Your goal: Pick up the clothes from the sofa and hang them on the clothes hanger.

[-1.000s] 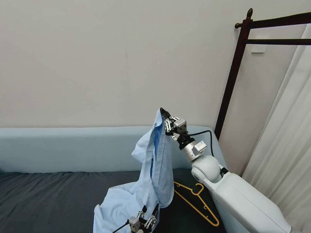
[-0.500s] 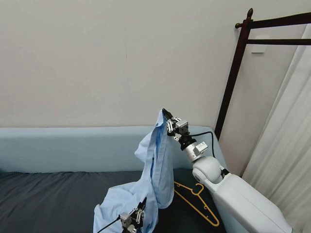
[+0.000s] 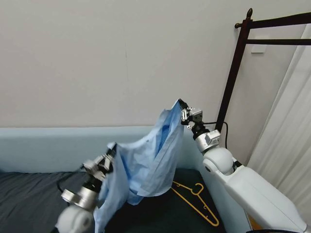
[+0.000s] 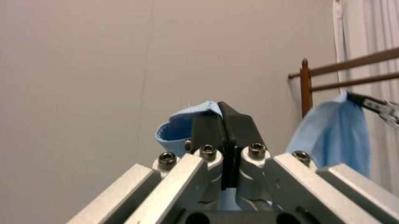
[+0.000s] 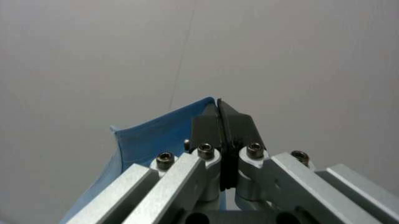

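Our right hand (image 3: 181,103) is clenched on an upper edge of the one light blue shirt (image 3: 155,160). It holds that edge high in front of the wall (image 3: 97,58). In the right wrist view its two black fingers (image 5: 206,127) press flat together, with a fold of blue cloth pinched between them.

Our left hand (image 3: 111,148) is clenched too, on another edge of the same shirt. It sits lower and to the left, level with the sofa (image 3: 43,143) back. From the left wrist view we see its two fingers (image 4: 240,128) shut on a curl of blue cloth.

The shirt is spread in a sagging sheet between our two hands, and the rest hangs down toward the dark seat. Its lowest part runs behind our left arm, so we cannot tell whether it touches the seat.

One yellow hanger (image 3: 198,203) lies flat on the seat, near the hanging hem and beside our right arm.

One dark wooden clothes rack (image 3: 234,73) stands just right of the right hand. It is an upright post with a knob on top and two cross bars. A white curtain (image 3: 291,145) hangs to the right of it.
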Robot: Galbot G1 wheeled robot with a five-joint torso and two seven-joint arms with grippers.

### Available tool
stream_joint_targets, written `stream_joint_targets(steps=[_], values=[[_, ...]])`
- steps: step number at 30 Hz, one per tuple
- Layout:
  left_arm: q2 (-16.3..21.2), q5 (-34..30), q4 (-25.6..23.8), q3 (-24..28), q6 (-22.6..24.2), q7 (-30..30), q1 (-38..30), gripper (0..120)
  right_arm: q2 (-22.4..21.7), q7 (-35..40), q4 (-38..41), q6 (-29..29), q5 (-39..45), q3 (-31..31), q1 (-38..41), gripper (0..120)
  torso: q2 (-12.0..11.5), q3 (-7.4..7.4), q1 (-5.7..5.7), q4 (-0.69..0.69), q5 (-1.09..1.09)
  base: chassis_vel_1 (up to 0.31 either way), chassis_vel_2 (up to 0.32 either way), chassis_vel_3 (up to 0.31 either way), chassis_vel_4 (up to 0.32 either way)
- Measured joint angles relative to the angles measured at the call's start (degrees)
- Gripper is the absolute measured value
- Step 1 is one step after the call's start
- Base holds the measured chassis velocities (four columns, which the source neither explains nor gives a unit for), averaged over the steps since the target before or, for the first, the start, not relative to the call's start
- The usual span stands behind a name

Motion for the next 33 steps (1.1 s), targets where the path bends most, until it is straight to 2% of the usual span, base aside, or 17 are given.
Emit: stream_joint_targets(steps=[1,2,3,4,5,8,10,11,12,14,17,18,21,23,27,33], values=[[1.2,-0.6,-0.6,-0.1,0.1,-0.8,-0.5,0,0.0,0.0,0.2,0.0,0.3,0.1,0.2,0,0.0,0.0,0.0,0.01,-0.01,0.0,0.0,0.0,0.0],[4.4,-2.3,-2.3,-0.5,0.5,-2.8,-2.0,0,-0.1,0.0,1.0,0.0,1.1,0.4,0.9,0,0.0,0.0,0.0,0.02,-0.01,0.0,0.0,0.0,0.0],[4.4,-2.3,-2.3,-0.5,0.5,-2.8,-2.0,0,-0.1,0.0,1.0,0.0,1.1,0.4,0.9,0,0.0,0.0,0.0,0.02,-0.01,0.0,0.0,0.0,0.0],[7.3,-3.9,-3.6,-0.9,0.8,-4.4,-3.5,0,-0.1,-0.2,1.9,0.3,2.2,0.6,1.5,0,0.0,-0.01,0.0,0.03,-0.01,0.0,0.0,0.0,0.0],[11.8,-5.7,-5.2,-1.9,1.3,-6.3,-6.0,0,-0.3,-1.3,3.6,1.2,4.1,1.1,2.4,0,0.0,0.0,0.0,0.03,0.0,0.0,0.0,0.0,0.0],[17.7,-6.4,-7.2,-4.7,2.8,-8.4,-9.2,0,-1.0,-5.5,7.5,3.3,8.9,2.3,4.2,0,0.0,0.0,0.0,0.02,-0.01,0.0,0.0,0.0,0.0],[19.0,-4.5,-7.9,-6.4,3.9,-9.1,-9.2,0,-1.7,-8.0,9.1,4.3,10.4,2.7,4.1,0,0.0,-0.01,0.0,0.02,0.0,0.0,0.0,0.0,0.0],[19.1,-0.1,-7.8,-7.6,4.9,-9.5,-7.0,0,-2.7,-9.3,10.5,4.6,10.2,2.6,1.8,0,0.0,-0.02,-0.02,0.02,-0.01,0.0,0.0,0.0,0.0],[19.1,-0.1,-7.8,-7.6,4.9,-9.5,-7.0,0,-2.7,-9.3,10.5,4.6,10.2,2.6,1.8,0,0.0,-0.02,-0.02,0.02,-0.01,0.0,0.0,0.0,0.0],[16.3,8.1,-6.3,-7.1,6.8,-11.6,-2.9,0,-3.8,-8.7,10.8,3.2,4.9,2.3,-5.5,0,0.0,0.0,-0.01,0.04,0.0,0.0,0.0,0.0,0.0],[11.3,15.7,-3.1,-5.9,9.5,-14.1,0.5,0,-4.2,-6.4,10.0,0.4,-1.1,2.1,-13.4,0,0.0,0.0,-0.01,-0.02,-0.02,0.0,0.0,0.0,0.0],[11.3,15.7,-3.1,-5.9,9.5,-14.1,0.5,0,-4.2,-6.4,10.0,0.4,-1.1,2.1,-13.4,0,0.0,0.0,-0.01,-0.02,-0.02,0.0,0.0,0.0,0.0],[8.2,20.7,-1.3,-5.4,12.5,-14.8,5.2,0,-3.4,-4.6,8.6,-1.5,-5.7,1.9,-21.0,0,0.0,0.0,-0.01,0.0,0.0,0.0,0.0,0.0,0.0],[7.9,21.4,-1.2,-5.4,13.1,-14.7,6.2,0,-3.1,-4.5,8.4,-1.7,-6.4,1.9,-22.3,0,0.0,0.0,-0.01,0.01,0.0,0.0,0.0,0.0,0.0],[7.3,26.6,0.1,-5.4,15.2,-12.0,13.3,0,-1.9,-4.4,6.5,-2.9,-12.2,1.6,-30.4,0,0.0,-0.01,-0.02,0.03,0.01,0.0,0.0,0.0,0.0],[6.9,27.6,0.7,-5.7,15.9,-8.0,15.8,0,-1.5,-4.1,3.6,-4.1,-13.4,-0.8,-34.5,0,0.0,-0.01,-0.02,0.01,0.01,0.0,0.0,0.0,0.0]])
